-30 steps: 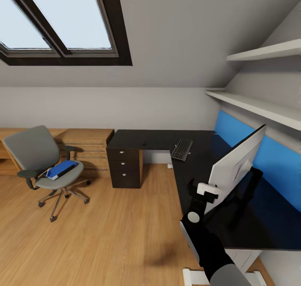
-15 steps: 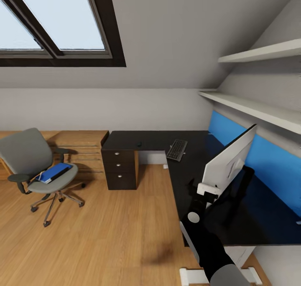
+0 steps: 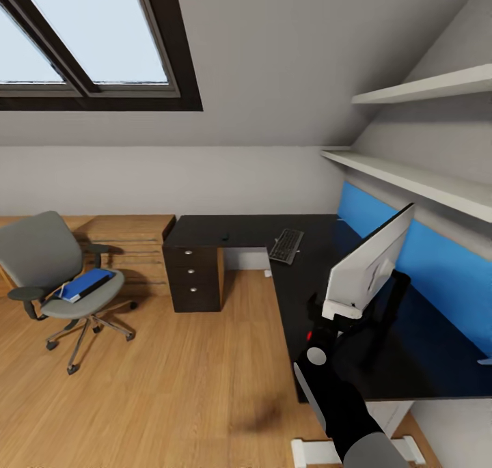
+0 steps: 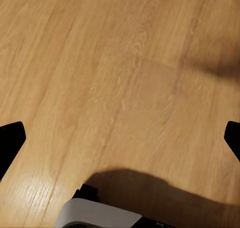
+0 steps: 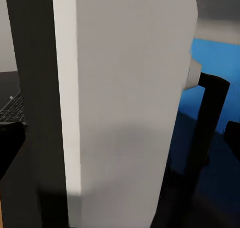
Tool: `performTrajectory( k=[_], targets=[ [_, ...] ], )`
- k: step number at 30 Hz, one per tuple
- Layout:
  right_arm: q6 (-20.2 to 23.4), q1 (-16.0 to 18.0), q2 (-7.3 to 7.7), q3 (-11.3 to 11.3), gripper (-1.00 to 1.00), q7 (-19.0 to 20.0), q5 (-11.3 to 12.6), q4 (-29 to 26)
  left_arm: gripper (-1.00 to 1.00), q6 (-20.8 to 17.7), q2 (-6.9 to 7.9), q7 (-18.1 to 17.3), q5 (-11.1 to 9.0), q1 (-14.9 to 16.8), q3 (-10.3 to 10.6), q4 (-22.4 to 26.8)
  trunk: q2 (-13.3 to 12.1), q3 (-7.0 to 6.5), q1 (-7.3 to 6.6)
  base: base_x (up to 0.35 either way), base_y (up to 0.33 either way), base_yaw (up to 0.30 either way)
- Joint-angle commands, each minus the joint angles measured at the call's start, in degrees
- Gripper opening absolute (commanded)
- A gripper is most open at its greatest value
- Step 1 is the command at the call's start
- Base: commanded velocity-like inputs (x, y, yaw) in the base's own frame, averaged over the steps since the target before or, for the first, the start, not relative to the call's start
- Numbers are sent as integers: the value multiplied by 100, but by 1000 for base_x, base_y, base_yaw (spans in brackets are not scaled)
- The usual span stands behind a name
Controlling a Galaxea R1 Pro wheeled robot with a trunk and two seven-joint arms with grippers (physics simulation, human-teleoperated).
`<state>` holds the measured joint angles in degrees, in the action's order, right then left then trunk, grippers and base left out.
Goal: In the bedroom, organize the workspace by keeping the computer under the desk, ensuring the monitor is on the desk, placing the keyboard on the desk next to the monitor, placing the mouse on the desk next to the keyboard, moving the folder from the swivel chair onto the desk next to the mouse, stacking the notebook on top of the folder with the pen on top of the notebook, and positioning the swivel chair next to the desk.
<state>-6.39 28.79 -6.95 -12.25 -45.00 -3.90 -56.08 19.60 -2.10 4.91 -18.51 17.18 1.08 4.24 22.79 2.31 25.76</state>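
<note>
Right hand (image 3: 339, 311) at monitor (image 3: 369, 263) lower corner, touching.

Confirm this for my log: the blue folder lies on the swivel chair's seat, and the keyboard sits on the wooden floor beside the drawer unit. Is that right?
Not quite. The folder does lie on the swivel chair seat, but the keyboard is not on the floor: it rests on the black top of the desk, near the inner corner. The head view shows this.
</note>
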Motion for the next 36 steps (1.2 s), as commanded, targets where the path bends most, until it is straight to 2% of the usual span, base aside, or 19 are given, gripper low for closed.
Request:
performTrajectory(
  k=[1,19,36],
  targets=[
    [-12,6,0,-6,100,-26,-14,7,100,18,-1,21,-12,5,15,-6,13,13,3,-82,-130,-2],
    [-12,4,0,-5,100,-19,-5,63,100,27,-1,24,-12,5,15,-28,13,13,3,-40,-137,0],
    [-12,4,0,-7,100,-10,-8,190,100,23,-1,6,-12,5,15,-28,13,13,3,-48,-67,0]
  ],
)
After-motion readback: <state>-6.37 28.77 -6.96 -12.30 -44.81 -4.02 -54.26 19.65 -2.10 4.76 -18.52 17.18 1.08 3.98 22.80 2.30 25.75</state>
